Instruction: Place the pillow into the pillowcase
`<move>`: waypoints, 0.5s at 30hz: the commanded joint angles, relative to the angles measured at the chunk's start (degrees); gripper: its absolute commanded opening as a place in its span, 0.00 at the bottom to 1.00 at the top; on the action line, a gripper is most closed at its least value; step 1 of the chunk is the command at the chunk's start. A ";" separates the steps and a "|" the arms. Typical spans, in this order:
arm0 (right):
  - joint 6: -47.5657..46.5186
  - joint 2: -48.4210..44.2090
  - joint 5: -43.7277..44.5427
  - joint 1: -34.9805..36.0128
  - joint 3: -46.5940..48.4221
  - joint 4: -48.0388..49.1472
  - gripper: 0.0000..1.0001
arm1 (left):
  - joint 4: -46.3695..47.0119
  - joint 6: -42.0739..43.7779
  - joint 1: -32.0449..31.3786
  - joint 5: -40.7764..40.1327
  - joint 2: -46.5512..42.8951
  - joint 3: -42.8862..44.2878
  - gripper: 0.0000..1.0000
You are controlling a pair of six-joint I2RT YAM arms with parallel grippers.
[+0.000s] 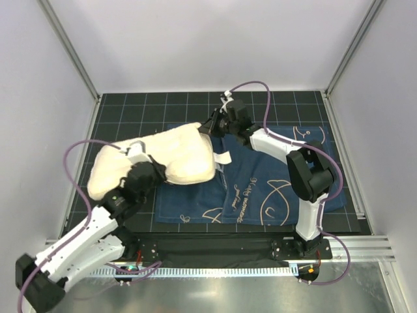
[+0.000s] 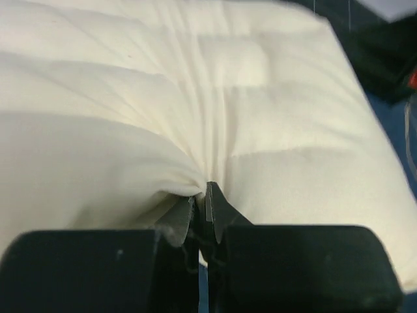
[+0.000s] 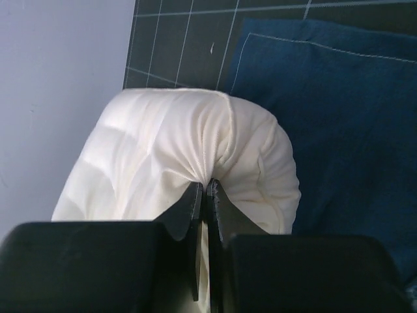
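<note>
The pillow lies left of center in the top view, overlapping the pillowcase, which is spread on the tabletop. The left tool is pinched closed on a fold of the pillow's fabric. The right tool clamps the pillow's upper-right edge.

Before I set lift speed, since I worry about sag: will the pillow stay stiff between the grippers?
Probably floppy: the pillow puckers into deep folds where the left gripper and right gripper pinch it. Likely light for its bulk, as small fabric pinches seem to carry it.
</note>
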 commanded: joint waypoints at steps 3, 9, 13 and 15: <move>-0.72 -5.58 -3.06 0.49 0.19 2.91 0.04 | 11.72 4.82 -17.42 -10.03 9.34 1.99 0.07; -3.35 -7.33 -3.24 -0.30 -1.31 -0.61 0.04 | -5.40 4.74 -21.59 -22.94 13.59 12.26 0.75; -4.84 -11.11 -0.43 1.10 -6.66 -0.78 0.04 | -13.58 4.92 -19.76 -21.65 12.27 17.28 0.98; -5.90 -13.13 1.50 2.50 -8.16 -1.04 0.04 | -16.56 4.92 -16.86 -17.44 12.36 19.03 1.00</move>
